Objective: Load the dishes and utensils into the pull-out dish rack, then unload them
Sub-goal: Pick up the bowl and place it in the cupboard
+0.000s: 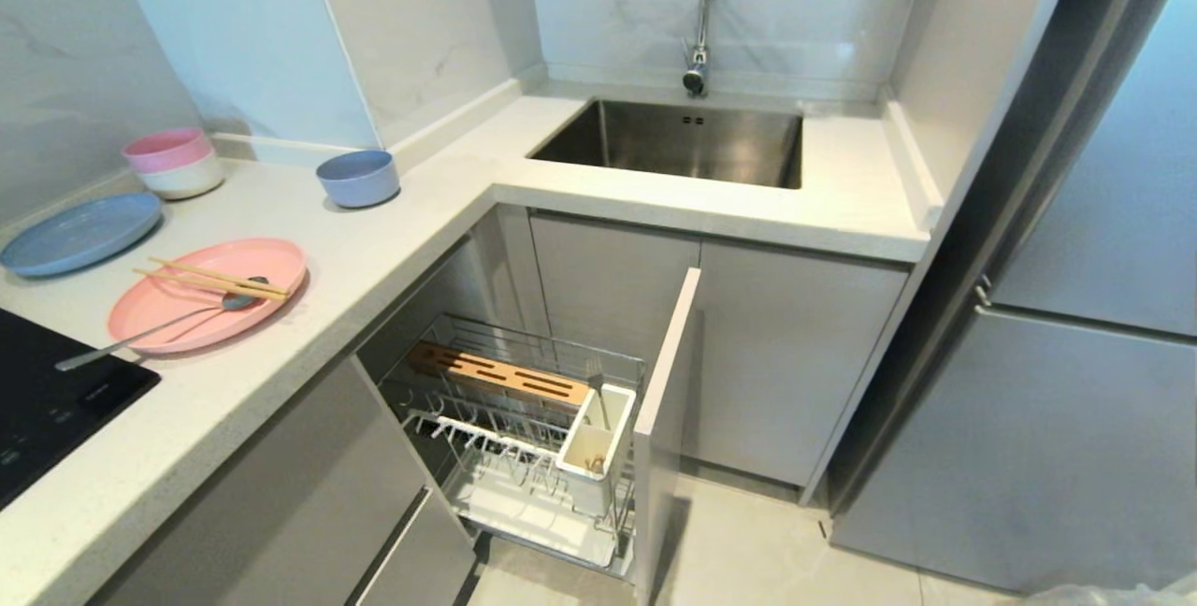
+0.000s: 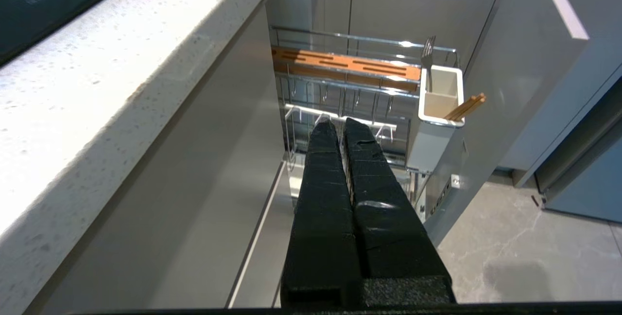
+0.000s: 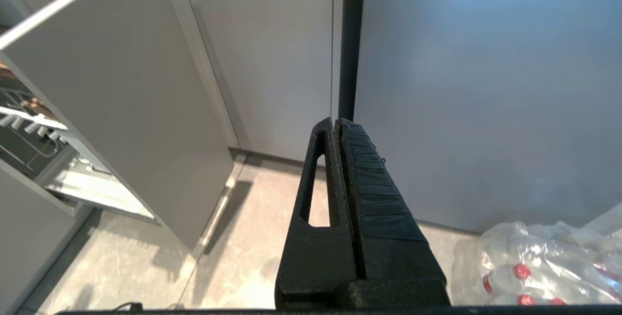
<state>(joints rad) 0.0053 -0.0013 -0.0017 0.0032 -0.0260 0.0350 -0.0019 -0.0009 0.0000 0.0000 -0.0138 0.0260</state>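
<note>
Kitchen surface point(image 1: 393, 251) left of the pulled-out rack point(image 1: 524, 419) carries bowl point(image 1: 358, 178) and plate point(image 1: 208, 293) under chopsticks point(image 1: 217, 280) and a utensil point(image 1: 159, 330); both hands, left point(image 2: 338, 128) and right point(image 3: 335, 125), clenched empty; lifting the plate first risks spilling those.

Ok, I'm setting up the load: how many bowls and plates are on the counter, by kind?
Bowls: 3 (blue bowl, pink bowl stacked in white bowl)
Plates: 2 (blue plate, pink plate)
Total: 5
</note>
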